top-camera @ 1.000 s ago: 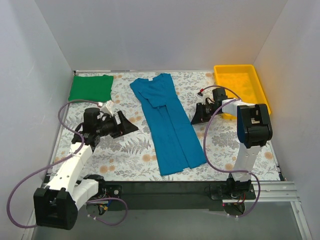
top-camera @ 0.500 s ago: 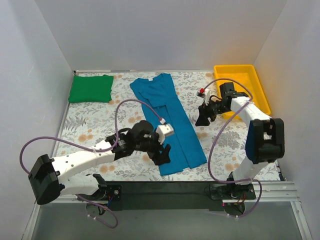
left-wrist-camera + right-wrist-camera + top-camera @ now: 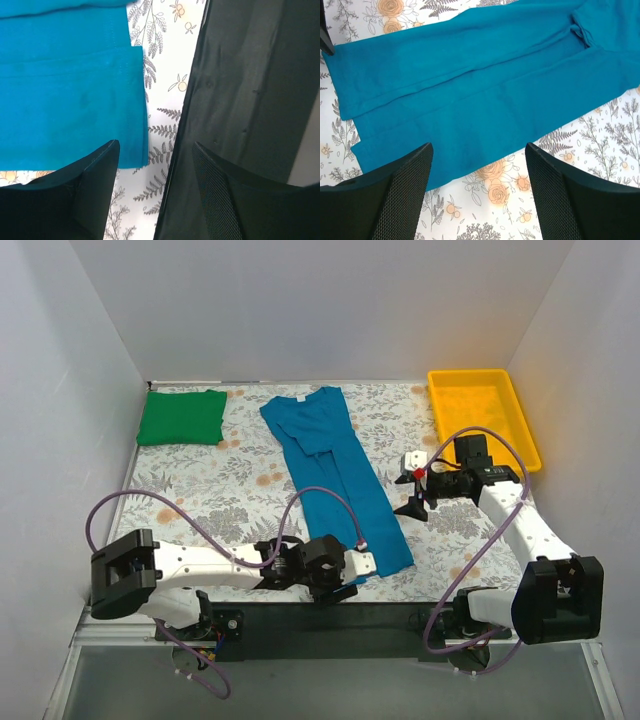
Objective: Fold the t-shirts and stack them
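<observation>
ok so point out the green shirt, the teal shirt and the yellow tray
green t-shirt (image 3: 181,417), top external view, middle of the folded shirt
teal-blue t-shirt (image 3: 338,490), top external view, middle of its long folded body
yellow tray (image 3: 478,405), top external view, bare floor of the tray

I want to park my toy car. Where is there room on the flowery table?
The biggest bare patch lies between the green shirt and the teal shirt. A smaller one sits at the back, between the teal shirt and the yellow tray. Crowded: the teal shirt's near hem by the left hand, and around the right hand.
</observation>
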Available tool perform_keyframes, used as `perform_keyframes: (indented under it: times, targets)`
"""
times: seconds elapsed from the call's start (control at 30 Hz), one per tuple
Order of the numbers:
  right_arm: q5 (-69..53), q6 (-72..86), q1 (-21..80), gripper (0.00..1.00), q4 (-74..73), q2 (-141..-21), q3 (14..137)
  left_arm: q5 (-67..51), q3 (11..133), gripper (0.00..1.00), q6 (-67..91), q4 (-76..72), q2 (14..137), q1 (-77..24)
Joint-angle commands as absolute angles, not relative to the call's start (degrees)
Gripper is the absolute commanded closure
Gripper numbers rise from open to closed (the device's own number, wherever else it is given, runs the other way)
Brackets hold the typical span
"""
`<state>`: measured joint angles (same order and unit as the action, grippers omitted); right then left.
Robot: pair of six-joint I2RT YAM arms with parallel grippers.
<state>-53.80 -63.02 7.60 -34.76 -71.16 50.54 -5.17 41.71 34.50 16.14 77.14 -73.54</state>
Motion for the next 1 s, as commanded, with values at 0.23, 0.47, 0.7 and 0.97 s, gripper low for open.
perform_keyframes:
  times: [0.23,0.47,0.7,0.97]
  targets:
    - [-53.6,-67.0,8.3,0.21,-34.2,-67.7,45.2,9.4,41.7,0.48,33.7,7.8,83.9,-76.6]
    - [-53.3,-67.1,8.3,0.23,-34.3,-68.0,45.1,7.0,41.7,0.52,33.4,7.7,86.4,-77.2]
    - [-51.7,-67.2,8.2,0.23,-34.4,-68.1,44.9,10.5,40.6,0.57,33.4,7.2,87.8,-77.7]
    - [-45.0,-76.4,8.2,0.23,-38.9,-63.1,41.8,19.1,38.5,0.8,32.9,6.8,89.6,-78.0]
